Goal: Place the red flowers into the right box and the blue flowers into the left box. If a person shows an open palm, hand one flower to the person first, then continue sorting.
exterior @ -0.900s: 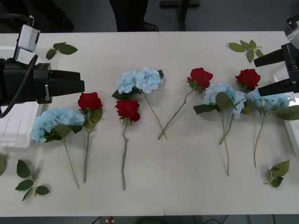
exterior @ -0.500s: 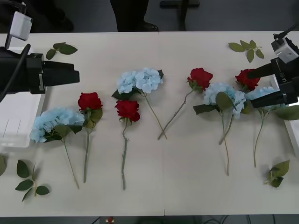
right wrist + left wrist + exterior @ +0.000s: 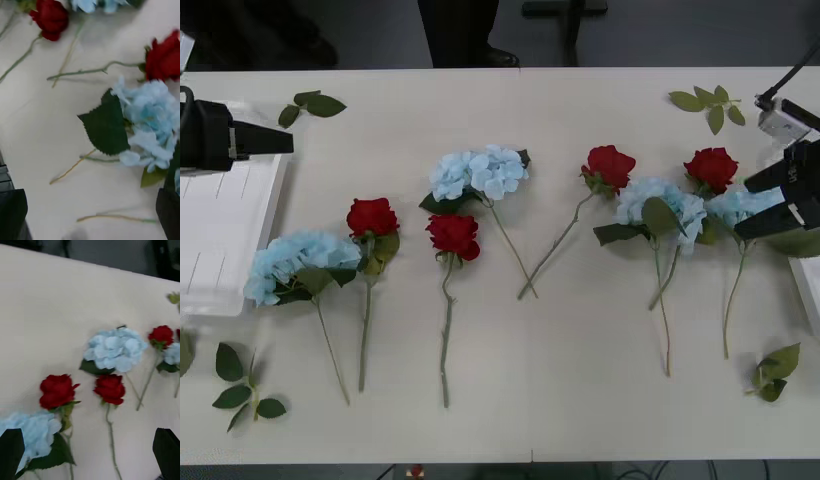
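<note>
Overhead, your right gripper hangs spread above a blue flower; its wrist view adds leaf serrations (left gripper spread too).

Open black fingers hang above a blue hydrangea beside red roses.

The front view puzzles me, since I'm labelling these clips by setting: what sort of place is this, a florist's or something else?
Probably a lab or office room set up for a sorting trial, not a shop: artificial red flowers and blue flowers lie in a row on a plain table, with the white left box at its edge.
</note>
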### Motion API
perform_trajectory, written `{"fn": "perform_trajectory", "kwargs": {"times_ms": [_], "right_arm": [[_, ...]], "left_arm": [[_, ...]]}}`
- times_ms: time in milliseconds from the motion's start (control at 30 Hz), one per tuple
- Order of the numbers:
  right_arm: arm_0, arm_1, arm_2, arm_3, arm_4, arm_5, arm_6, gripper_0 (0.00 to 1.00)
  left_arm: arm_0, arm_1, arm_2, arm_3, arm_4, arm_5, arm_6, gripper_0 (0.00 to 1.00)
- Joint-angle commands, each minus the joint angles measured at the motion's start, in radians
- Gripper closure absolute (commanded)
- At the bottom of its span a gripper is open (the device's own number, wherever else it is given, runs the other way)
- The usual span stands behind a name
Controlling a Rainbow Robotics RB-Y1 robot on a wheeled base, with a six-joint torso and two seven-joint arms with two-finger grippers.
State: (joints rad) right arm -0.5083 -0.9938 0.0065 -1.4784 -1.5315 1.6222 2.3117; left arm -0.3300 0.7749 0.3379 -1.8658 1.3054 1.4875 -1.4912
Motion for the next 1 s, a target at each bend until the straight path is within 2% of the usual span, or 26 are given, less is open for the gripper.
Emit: {"fn": "perform_trajectory", "kwargs": {"times_ms": [33,300,467,700,933,1000], "right_arm": [[0.054,-0.069,-0.011,-0.120,0.062,-0.013,-0.230,0.00],[0.123,-0.078,-0.011,-0.149,0.238,-0.064,-0.511,0.00],[0.179,-0.077,-0.011,-0.146,0.350,-0.119,-0.627,0.00],[0.202,-0.017,-0.010,-0.134,0.450,-0.131,-0.704,0.00],[0.202,0.063,-0.010,-0.076,0.537,-0.154,-0.721,0.00],[0.202,0.076,-0.010,-0.062,0.545,-0.160,-0.726,0.00]], "left_arm": [[0.088,0.007,-0.022,-0.073,-0.156,-0.029,0.058,0.00],[0.262,-0.089,-0.071,-0.243,-0.459,-0.029,0.195,0.00],[0.341,-0.174,-0.123,-0.293,-0.618,-0.035,0.227,0.00],[0.394,-0.264,-0.195,-0.293,-0.818,-0.090,0.227,0.00],[0.385,-0.321,-0.315,-0.251,-1.074,-0.110,0.232,0.00],[0.381,-0.332,-0.324,-0.214,-1.083,-0.133,0.233,0.00]]}}
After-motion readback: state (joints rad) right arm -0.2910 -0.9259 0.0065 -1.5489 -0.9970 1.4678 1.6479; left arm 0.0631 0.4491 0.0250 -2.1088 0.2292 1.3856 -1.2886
